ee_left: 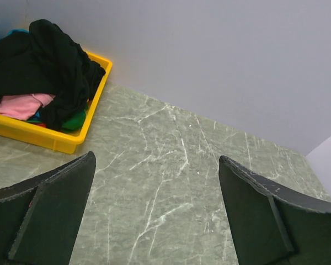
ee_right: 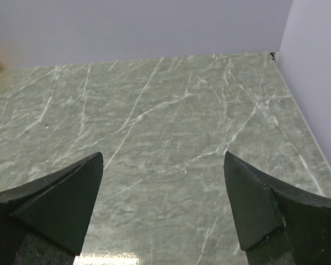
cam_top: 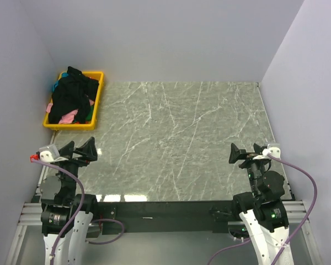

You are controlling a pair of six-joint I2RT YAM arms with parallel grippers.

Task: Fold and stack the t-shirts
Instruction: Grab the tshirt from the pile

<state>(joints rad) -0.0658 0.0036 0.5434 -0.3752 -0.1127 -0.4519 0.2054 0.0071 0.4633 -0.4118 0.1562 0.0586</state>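
T-shirts (cam_top: 70,104) of soft fabric, a crumpled black shirt (cam_top: 74,88) heaped over a pink shirt (cam_top: 70,116) and a teal shirt (cam_top: 56,86), all lie unfolded in the yellow plastic bin (cam_top: 97,102) at the far left corner of the grey marbled counter (cam_top: 182,138). I see nothing folded or stacked, so I judge the whole job lies ahead. My left claw (cam_top: 80,150) and right claw (cam_top: 247,153) hover near the front edge, spread wide and empty.

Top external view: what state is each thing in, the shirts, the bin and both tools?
black shirt: crumpled, unfolded, heaped on top in the bin.
pink shirt: crumpled, mostly buried under the black one.
teal shirt: crumpled, barely showing.
yellow bin: upright, overfull.
left tool: open, holding nothing.
right tool: open, holding nothing.
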